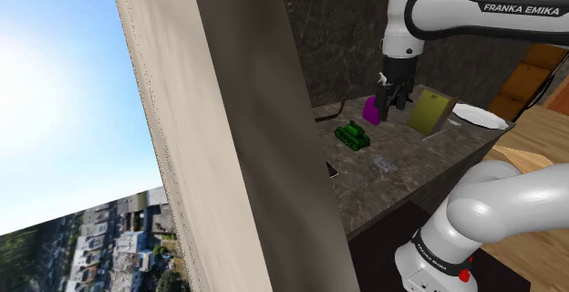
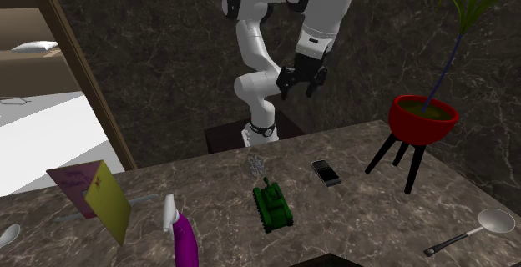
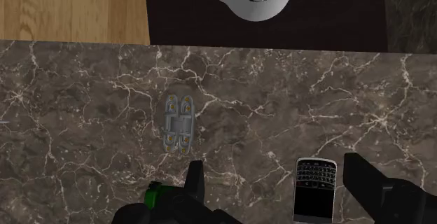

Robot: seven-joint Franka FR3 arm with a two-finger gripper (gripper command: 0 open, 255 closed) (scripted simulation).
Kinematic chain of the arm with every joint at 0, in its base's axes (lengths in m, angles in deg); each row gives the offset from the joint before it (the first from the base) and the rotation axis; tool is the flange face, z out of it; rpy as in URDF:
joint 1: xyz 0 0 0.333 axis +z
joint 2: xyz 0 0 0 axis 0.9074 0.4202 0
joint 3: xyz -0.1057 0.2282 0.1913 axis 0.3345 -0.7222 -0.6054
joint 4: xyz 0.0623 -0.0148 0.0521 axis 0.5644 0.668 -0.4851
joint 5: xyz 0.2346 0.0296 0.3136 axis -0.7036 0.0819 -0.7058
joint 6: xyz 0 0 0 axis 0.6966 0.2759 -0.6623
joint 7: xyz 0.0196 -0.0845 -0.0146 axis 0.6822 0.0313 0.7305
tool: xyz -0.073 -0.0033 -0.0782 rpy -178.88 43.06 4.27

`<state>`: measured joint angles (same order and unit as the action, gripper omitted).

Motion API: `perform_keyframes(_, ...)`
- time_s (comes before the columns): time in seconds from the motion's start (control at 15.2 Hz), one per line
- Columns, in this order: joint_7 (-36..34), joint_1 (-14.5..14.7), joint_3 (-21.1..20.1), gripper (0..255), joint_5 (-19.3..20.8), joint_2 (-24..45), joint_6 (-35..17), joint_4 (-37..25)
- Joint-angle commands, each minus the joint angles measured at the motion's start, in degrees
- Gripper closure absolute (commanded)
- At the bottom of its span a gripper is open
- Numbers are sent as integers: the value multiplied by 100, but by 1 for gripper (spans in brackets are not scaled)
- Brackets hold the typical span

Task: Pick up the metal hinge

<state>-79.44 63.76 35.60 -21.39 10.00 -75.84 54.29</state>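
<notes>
**The hinge is off to one side of the open gripper**

The gripper hangs high over the dark stone table. Its two fingers are spread wide, with nothing between them.

The hinge lies flat on the table, near the edge by the robot's stand. It is not under the gap between the fingers. It sits out past the finger that is next to the toy tank, and a bit closer to the stand's edge. The phone is the thing lying closest to the gap, just beside the other finger.

The hinge's long side points at the stand's edge. That is crosswise to the line from finger to finger, so I think the fingers could close on its thin side once the gripper slides over and comes down.

The gripper hides most of the toy tank, and the phone's end is cut off. From the shoulder view the hinge is a small pale spot.
</notes>
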Motion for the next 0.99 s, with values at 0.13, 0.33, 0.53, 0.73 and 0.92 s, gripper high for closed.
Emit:
perform_keyframes(0.13, 92, -78, 180, 0, 86, -195, -388, 446)
perform_keyframes(0.33, 232, -219, 468, 0, 234, -427, -988, 1071)
perform_keyframes(0.53, 381, -393, 778, 0, 406, -569, -1620, 1640)
perform_keyframes(0.73, 542, -595, 1117, 0, 601, -599, -2301, 2149)
perform_keyframes(0.92, 720, -817, 1490, 0, 814, -483, -3047, 2586)
